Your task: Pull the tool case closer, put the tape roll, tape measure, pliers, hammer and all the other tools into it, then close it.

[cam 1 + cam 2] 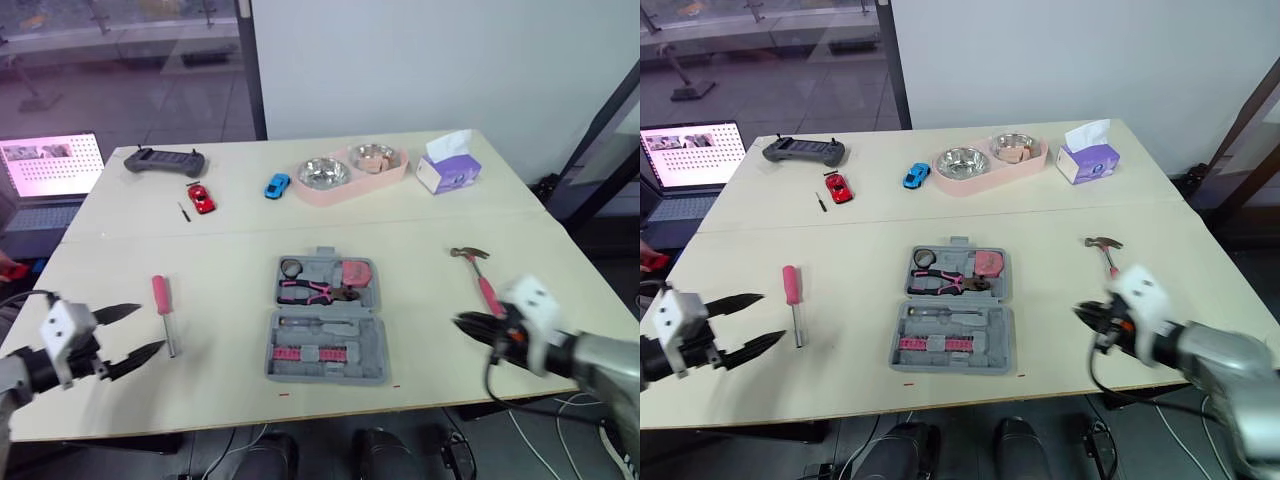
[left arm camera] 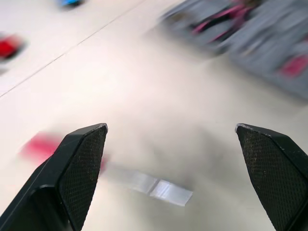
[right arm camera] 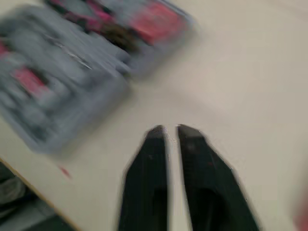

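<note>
Tool case [image 1: 1006, 330]: open, pliers [image 1: 940, 284] inside.
Hammer [image 1: 1105, 252]: right of case.
Screwdriver [image 1: 791, 300]: left of case.
Left gripper [image 1: 770, 318]: fingers spread, near screwdriver.

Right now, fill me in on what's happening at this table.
The robot is packing tools into the open tool case, and neither gripper holds anything. The tape roll, pliers and tape measure lie in the case. The left gripper hangs open near the screwdriver on the table. The right gripper, shut, is near the hammer, which lies right of the case.
</note>
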Robot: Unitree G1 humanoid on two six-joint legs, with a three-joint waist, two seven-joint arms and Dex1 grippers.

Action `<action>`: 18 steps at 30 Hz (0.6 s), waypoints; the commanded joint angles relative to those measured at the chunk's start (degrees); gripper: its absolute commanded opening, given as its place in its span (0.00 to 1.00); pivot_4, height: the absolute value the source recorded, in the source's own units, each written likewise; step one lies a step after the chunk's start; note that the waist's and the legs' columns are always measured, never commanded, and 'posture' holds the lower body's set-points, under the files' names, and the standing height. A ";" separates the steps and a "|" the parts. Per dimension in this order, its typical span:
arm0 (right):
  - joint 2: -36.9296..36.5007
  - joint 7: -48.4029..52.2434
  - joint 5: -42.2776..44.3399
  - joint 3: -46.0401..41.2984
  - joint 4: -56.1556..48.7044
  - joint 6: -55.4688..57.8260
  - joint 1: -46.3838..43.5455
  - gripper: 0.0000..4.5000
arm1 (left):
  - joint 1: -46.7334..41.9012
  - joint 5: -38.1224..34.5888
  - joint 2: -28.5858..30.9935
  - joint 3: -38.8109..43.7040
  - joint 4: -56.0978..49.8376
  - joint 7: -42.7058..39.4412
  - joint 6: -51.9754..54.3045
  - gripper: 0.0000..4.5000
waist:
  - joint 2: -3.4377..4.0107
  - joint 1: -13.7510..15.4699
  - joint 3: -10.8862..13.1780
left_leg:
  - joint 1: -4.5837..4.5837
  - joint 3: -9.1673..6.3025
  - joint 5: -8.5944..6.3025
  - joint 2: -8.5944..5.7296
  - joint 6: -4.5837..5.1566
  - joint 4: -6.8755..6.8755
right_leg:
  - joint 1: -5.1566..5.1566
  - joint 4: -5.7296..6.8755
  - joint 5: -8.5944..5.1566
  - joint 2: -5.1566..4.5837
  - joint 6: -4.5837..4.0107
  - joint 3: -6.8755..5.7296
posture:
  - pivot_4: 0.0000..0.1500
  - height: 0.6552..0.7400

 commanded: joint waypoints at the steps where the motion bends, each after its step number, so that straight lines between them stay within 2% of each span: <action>1: 1.10 2.71 0.71 -10.04 4.08 -7.22 7.55 0.56 | 3.47 1.20 2.51 4.19 7.37 -1.90 -3.37 1.00 | -0.01 0.02 0.00 | 0.00 0.01 0.00 0.00 -0.01 -0.01 | 0.00 -0.01 -0.05 -0.06 0.06 0.00 | 1.00 1.00; 3: 1.56 2.46 0.46 -13.38 8.35 -11.06 9.78 0.77 | 4.61 1.61 3.63 5.07 12.00 -2.93 -5.07 1.00 | -0.03 -0.03 0.00 | 0.00 0.01 -0.01 0.01 0.00 -0.05 | 0.00 -0.06 -0.16 -0.07 0.21 0.00 | 1.00 1.00; 4: 1.59 2.41 0.33 -14.36 10.15 -12.85 10.59 0.91 | 4.81 1.82 4.11 5.34 14.27 -3.25 -6.09 1.00 | -0.03 -0.01 0.01 | -0.01 0.02 -0.02 0.01 -0.01 -0.05 | -0.01 -0.07 -0.16 -0.10 0.21 0.00 | 1.00 1.00; 5: 1.52 2.37 0.01 -14.91 11.69 -14.48 11.32 0.99 | 4.96 1.91 4.50 5.61 16.12 -3.44 -6.71 1.00 | -0.03 0.01 0.01 | -0.01 0.08 -0.02 0.01 -0.02 -0.05 | -0.02 -0.07 -0.15 -0.18 0.20 -0.02 | 1.00 1.00; 10: 0.94 2.04 -0.13 -14.02 16.08 -19.41 12.16 0.99 | 3.97 2.11 5.42 6.27 20.80 -3.36 -9.92 1.00 | -0.07 0.07 -0.02 | -0.02 0.08 -0.11 0.04 -0.17 -0.06 | -0.02 -0.07 -0.17 -0.26 0.20 -0.04 | 1.00 1.00; 18: 1.07 1.24 0.74 -12.22 16.64 -21.24 12.08 0.99 | 3.18 1.52 4.29 5.19 18.55 -4.15 -9.55 1.00 | -0.06 0.05 -0.03 | -0.05 0.09 -0.06 0.04 -0.08 -0.08 | -0.08 -0.07 -0.04 -0.27 -0.01 -0.05 | 1.00 1.00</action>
